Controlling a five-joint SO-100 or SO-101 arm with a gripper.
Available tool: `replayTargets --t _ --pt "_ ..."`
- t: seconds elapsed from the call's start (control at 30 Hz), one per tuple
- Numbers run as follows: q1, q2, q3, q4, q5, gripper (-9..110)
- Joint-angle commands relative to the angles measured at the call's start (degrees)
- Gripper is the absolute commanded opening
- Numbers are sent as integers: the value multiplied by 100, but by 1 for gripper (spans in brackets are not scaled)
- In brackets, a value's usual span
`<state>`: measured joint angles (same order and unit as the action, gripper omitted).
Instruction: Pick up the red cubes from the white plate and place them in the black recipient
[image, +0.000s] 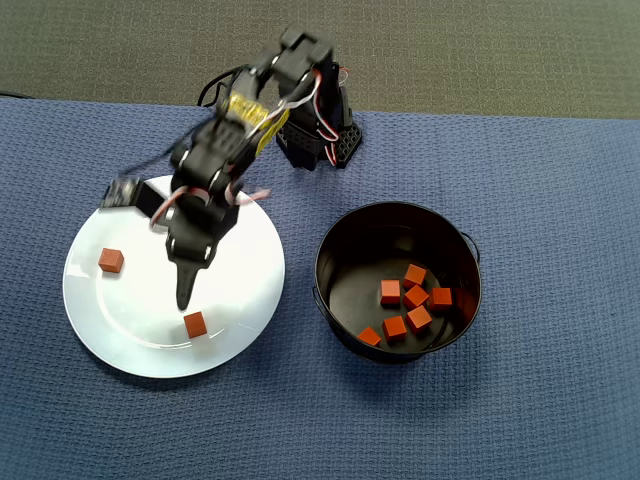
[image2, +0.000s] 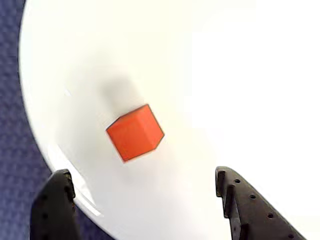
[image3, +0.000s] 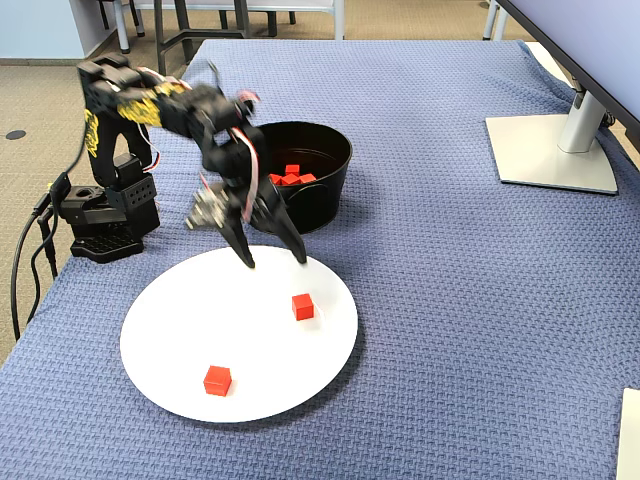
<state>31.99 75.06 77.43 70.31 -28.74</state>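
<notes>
The jaws (image3: 272, 258) hung spread and empty above the white plate (image3: 180, 350). The nearer red cube (image3: 303, 306) lay loose on the plate just ahead of the fingertips, centred between them in the wrist view (image2: 135, 133).

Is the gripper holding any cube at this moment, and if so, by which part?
Nothing is held. The gripper is open above the white plate, and the red cube lies on the plate between and ahead of the fingers, untouched.

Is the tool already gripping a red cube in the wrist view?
No, the tool hangs open above the red cube, which lies free on the white plate.
</notes>
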Motion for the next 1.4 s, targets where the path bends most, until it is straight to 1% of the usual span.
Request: replayTargets --t 0.0,0.17,0.37,0.53,0.67,1.0,1.03,1.13,1.23,1.37 --pt "62 -642 -826 -334 -202 30" --pt "-53 -1292 -1178 -413 -404 29" --pt "-123 -1670 -1371 -554 -545 29" --pt "-343 -1564 -932 -993 -598 28" --pt "-615 -1283 -387 -1477 -923 28" --pt "-809 -1230 35 -1890 -1477 28" --pt "-817 -1222 62 -1898 -1477 25" --pt "-765 -1169 70 -1925 -1354 11" --pt "-712 -1160 70 -1969 -1257 1" --pt "-668 -1090 79 -1995 -1143 0"
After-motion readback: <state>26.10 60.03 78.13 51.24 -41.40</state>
